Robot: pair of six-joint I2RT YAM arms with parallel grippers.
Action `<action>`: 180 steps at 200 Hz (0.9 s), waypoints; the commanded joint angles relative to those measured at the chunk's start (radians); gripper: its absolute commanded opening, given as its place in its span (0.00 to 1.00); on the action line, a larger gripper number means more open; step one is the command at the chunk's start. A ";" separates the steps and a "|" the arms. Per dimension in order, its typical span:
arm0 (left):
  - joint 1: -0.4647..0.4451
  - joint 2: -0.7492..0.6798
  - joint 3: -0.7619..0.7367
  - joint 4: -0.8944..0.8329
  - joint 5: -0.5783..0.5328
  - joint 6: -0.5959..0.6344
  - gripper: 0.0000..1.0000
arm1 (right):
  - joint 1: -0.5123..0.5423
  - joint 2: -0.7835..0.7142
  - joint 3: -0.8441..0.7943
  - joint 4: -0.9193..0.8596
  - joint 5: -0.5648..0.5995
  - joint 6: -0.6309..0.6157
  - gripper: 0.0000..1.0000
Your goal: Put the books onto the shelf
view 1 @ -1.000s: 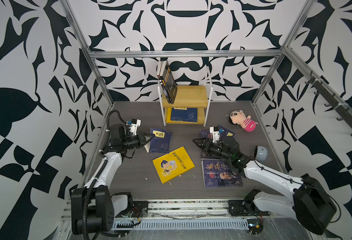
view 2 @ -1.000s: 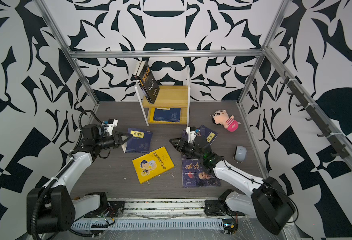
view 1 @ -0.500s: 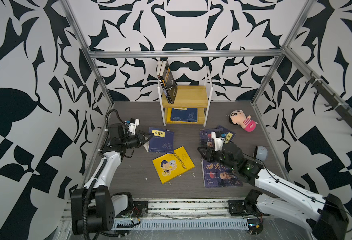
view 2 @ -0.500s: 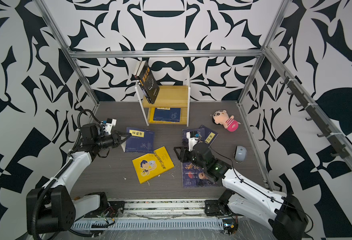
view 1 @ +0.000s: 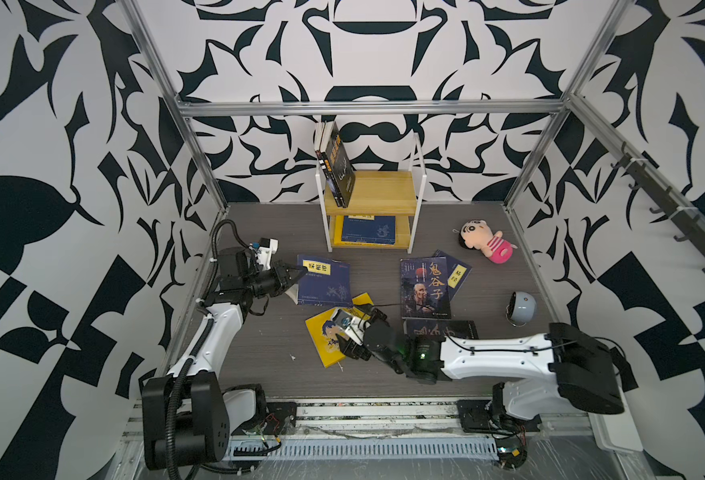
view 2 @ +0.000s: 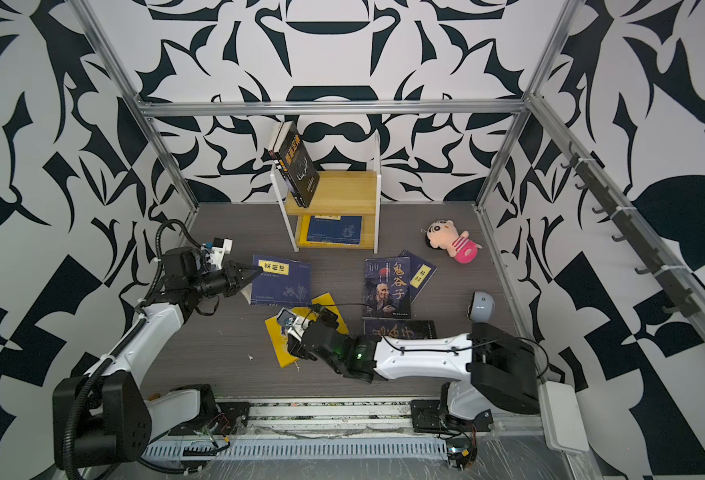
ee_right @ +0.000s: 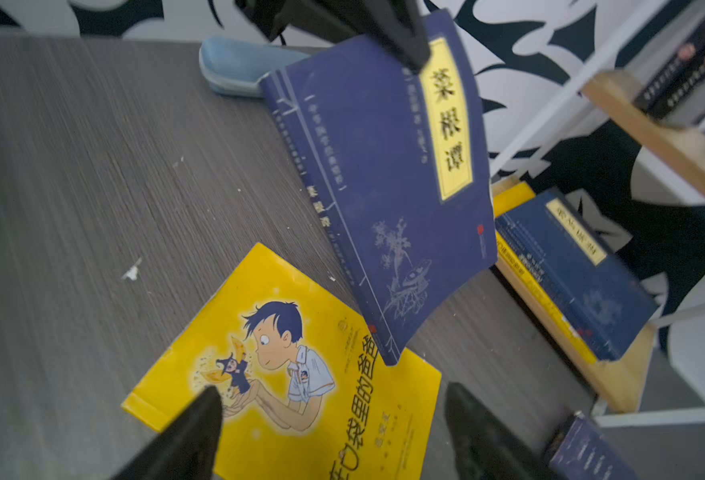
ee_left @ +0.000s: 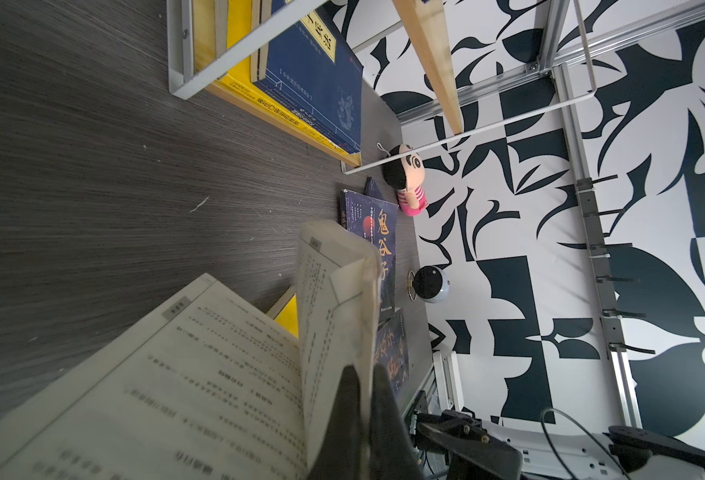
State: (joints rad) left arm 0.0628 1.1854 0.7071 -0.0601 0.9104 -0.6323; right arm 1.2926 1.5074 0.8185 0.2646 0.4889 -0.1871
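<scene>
My left gripper [view 1: 299, 273] [ee_left: 364, 376] is shut on the edge of a navy book with a yellow label [view 1: 326, 284] [ee_right: 384, 187], holding that side up off the floor with its pages fanned. My right gripper [ee_right: 330, 411] [view 1: 344, 349] hangs open over a yellow cartoon book [view 1: 324, 347] [ee_right: 292, 374] that lies flat, one finger to each side of it. A dark old-man portrait book [view 1: 423, 286] lies on another navy book [view 1: 458, 272]; a further dark book [view 1: 442, 328] shows beside my right arm. The shelf [view 1: 384, 191] holds leaning black books [view 1: 338, 166] on top and a navy book [view 1: 367, 230] below.
A pink-striped plush doll [view 1: 484, 245] lies at the back right and a round grey object [view 1: 521, 307] sits by the right wall. In the right wrist view a light blue case [ee_right: 234, 66] lies behind the lifted book. Patterned walls with metal framing close in three sides.
My right arm has swung left from the portrait book to above the yellow cartoon book, and its jaws have opened wide. The left gripper has barely moved and keeps its hold.
</scene>
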 commanded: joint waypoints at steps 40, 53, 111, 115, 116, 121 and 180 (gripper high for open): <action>0.004 -0.005 0.031 -0.001 -0.001 -0.006 0.00 | 0.002 0.217 0.147 0.290 0.135 -0.323 0.98; 0.003 -0.005 0.029 -0.001 -0.007 -0.006 0.00 | -0.012 0.270 0.192 0.302 0.149 -0.354 0.96; 0.003 -0.013 0.023 -0.004 -0.016 -0.003 0.00 | -0.113 0.379 0.221 0.451 0.098 -0.316 0.80; 0.003 -0.016 0.023 -0.005 -0.015 -0.001 0.00 | -0.118 0.383 0.223 0.459 0.092 -0.316 0.79; 0.003 -0.016 0.023 -0.006 -0.015 -0.001 0.00 | -0.120 0.385 0.224 0.460 0.090 -0.317 0.78; 0.004 -0.017 0.023 -0.006 -0.011 -0.001 0.00 | -0.125 0.392 0.229 0.464 0.080 -0.320 0.77; 0.003 -0.025 0.018 -0.010 -0.016 0.000 0.00 | -0.175 0.401 0.234 0.470 -0.062 -0.321 0.51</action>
State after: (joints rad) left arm 0.0628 1.1843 0.7071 -0.0711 0.8783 -0.6323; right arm 1.1290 1.9327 1.0176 0.6724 0.4911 -0.5171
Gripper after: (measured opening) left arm 0.057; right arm 0.614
